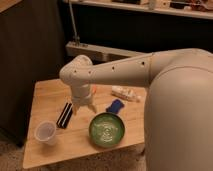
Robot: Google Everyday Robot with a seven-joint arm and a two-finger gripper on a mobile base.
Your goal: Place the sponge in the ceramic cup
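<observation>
— Wooden counter (45,95) in a dim room, dark shelving behind. Where's the hand?
— The hand (84,109) hangs pointing down, behind the green bowl (106,129) and to its left, well above the wood. Its fingers stand spread and released, with nothing between them.
— And the sponge?
— The sponge (115,106) lies on the counter just behind the bowl's far rim, apart from the hand. A black bar (64,115) lies left of the bowl, just past the hand. The cup (46,132) stands upright well to the bowl's left, and I see no blue in it. A white packet (125,93) lies farther behind the bowl than the sponge.
— So which step?
— I'd judge it's the reach for the sponge: it's out of the cup and the hand is empty.
— What does the next move ask?
— Shifting across to the sponge, straddling the small block squarely, then closing. The carry past the bowl ends at a narrow mouth, so the drop wants careful centring.
</observation>
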